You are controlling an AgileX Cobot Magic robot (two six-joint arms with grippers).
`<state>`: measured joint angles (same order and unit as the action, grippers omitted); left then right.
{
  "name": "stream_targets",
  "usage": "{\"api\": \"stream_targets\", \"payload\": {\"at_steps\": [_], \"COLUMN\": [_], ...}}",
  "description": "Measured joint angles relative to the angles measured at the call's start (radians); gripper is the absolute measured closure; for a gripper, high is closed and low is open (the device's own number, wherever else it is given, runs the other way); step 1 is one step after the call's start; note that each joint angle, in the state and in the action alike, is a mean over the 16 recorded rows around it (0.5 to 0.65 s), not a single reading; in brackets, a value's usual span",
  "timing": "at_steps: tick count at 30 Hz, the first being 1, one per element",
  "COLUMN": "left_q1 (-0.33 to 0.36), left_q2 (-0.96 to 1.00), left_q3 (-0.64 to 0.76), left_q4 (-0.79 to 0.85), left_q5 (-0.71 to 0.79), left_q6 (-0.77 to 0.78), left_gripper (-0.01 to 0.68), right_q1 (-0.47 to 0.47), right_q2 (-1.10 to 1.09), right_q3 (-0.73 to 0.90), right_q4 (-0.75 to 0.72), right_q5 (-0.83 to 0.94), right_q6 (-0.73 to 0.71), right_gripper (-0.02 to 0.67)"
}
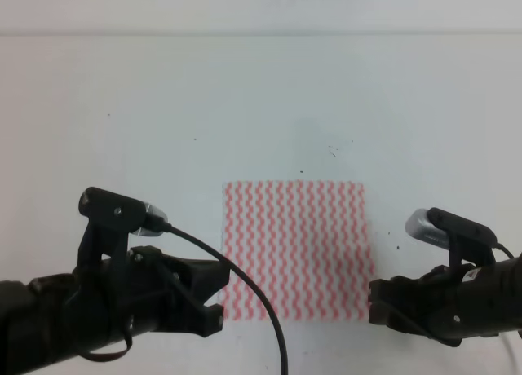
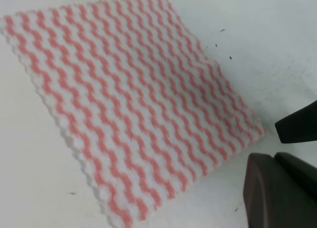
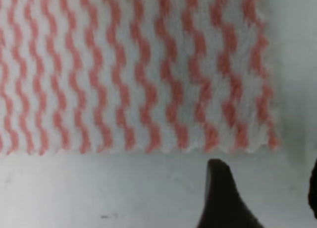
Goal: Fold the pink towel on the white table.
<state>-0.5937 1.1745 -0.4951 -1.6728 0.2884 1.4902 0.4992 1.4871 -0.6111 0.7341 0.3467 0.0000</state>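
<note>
The pink towel [image 1: 295, 249] lies flat and spread out on the white table [image 1: 163, 130], its wavy pink and white stripes running front to back. My left gripper [image 1: 214, 297] stands open beside the towel's near left corner, with nothing between its fingers. In the left wrist view the towel [image 2: 129, 114] fills much of the frame and the dark fingertips [image 2: 297, 126] sit just off its corner. My right gripper [image 1: 375, 302] is open at the near right corner. The right wrist view shows the towel's near edge [image 3: 148, 89] just ahead of one dark fingertip [image 3: 220, 198], not touching it.
Small dark specks dot the table [image 1: 333, 151] behind the towel. The far edge of the table runs along the top of the high view. A black cable [image 1: 245, 285] from the left arm arcs over the towel's near left part.
</note>
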Motion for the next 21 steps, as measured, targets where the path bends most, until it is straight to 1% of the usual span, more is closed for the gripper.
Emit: {"api": "stream_targets", "payload": {"at_steps": [21], "left_q1": [0.000], "left_q2": [0.001], "left_q3": [0.000], "left_q4": [0.000], "left_q5": [0.000], "left_q6": [0.000], "left_gripper": [0.677], "right_q1": [-0.001], "right_q2": [0.071], "right_q3": [-0.002], "right_q4": [0.027], "right_q5": [-0.025], "right_q6": [-0.004], "right_gripper": [0.308]}}
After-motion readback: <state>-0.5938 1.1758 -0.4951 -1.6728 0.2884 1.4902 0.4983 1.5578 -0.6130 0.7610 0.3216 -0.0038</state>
